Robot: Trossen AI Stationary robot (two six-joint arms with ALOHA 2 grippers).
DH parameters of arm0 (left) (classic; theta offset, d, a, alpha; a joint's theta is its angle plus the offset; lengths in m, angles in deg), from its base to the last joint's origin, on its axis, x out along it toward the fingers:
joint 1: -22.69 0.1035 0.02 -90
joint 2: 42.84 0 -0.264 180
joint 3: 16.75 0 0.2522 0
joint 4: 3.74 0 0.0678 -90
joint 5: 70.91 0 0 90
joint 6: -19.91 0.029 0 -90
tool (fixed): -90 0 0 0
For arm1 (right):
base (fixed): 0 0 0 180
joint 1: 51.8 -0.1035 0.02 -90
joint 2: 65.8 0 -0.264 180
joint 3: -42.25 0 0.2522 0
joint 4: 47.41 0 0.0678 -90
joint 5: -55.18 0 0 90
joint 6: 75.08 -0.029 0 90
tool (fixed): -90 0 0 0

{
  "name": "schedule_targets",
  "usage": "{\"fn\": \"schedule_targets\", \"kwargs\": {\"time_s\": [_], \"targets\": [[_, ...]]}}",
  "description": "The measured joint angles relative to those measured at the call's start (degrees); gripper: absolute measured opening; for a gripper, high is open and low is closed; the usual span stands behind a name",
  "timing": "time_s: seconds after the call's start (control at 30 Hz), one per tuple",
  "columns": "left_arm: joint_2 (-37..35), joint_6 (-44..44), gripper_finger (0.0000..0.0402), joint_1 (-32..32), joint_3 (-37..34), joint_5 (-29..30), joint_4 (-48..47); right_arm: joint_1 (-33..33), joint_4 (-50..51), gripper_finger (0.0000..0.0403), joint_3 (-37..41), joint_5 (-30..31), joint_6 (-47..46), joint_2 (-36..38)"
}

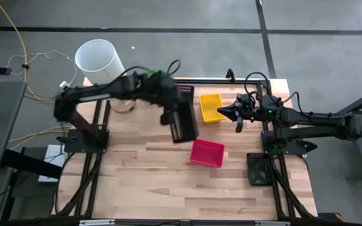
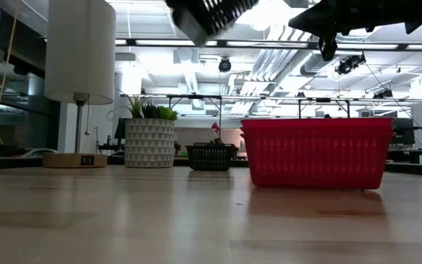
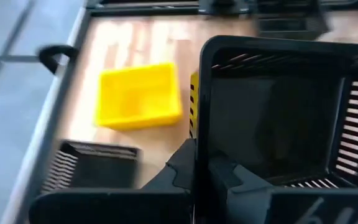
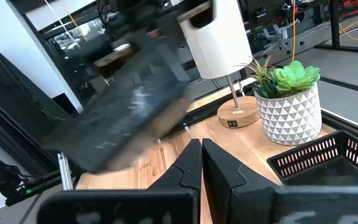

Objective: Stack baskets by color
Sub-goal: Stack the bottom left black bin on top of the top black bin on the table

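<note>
The pale wooden plank table [image 1: 143, 182] carries everything; at its far left corner stands a big white cylinder lampshade [image 1: 98, 60] on a wooden base, with a white patterned pot of green succulent [image 4: 289, 106] beside it.

The left gripper [image 1: 168, 116] hangs above the table's middle, fingers pinched tight on the rim of a black perforated plastic basket [image 1: 183, 123] — lifted clear of the wood and tilted, its open side showing to the left wrist camera [image 3: 272, 124]; in the low view it sits high at the top edge [image 2: 209, 16].

Just to the right of that held basket, at the far side, lies a yellow shallow plastic basket [image 1: 212, 107]; the right gripper [image 1: 238, 113] hovers right beside it, fingers shut and empty.

Nearer the front than both grippers rests a pink-red mesh-sided basket [image 1: 207, 152], flat on the table; another black basket [image 1: 185, 89] sits at the far edge, behind the left gripper; one more dark basket [image 1: 257, 167] lies by the right arm's base.
</note>
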Motion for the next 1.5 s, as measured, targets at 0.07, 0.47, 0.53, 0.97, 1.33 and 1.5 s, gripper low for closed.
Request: {"fn": "schedule_targets", "kwargs": {"time_s": [0.07,0.47,0.53,0.97,1.33,1.5], "targets": [[4.24,4.39,0.0000,2.42,4.61,0.50,-1.86,0.00,0.00,0.0002,0.00,0.02,0.00,0.00],[22.22,26.28,0.0000,14.01,15.64,7.05,-7.07,0.00,0.02,0.0002,0.00,1.23,-2.44,0.00],[24.35,27.77,0.0000,15.66,15.66,7.42,-6.01,0.00,0.00,0.0002,0.00,1.25,-2.85,0.00],[30.47,35.91,0.0000,20.24,15.70,7.30,-3.00,-0.01,0.26,0.0002,0.00,4.74,-6.05,-0.11],[30.47,37.10,0.0004,20.19,15.70,4.78,-2.58,0.00,0.44,0.0002,0.00,5.67,-5.88,-0.11],[30.47,37.80,0.0031,20.19,15.70,3.72,-2.37,-0.01,0.46,0.0002,0.00,5.67,-5.88,-0.11]]}}
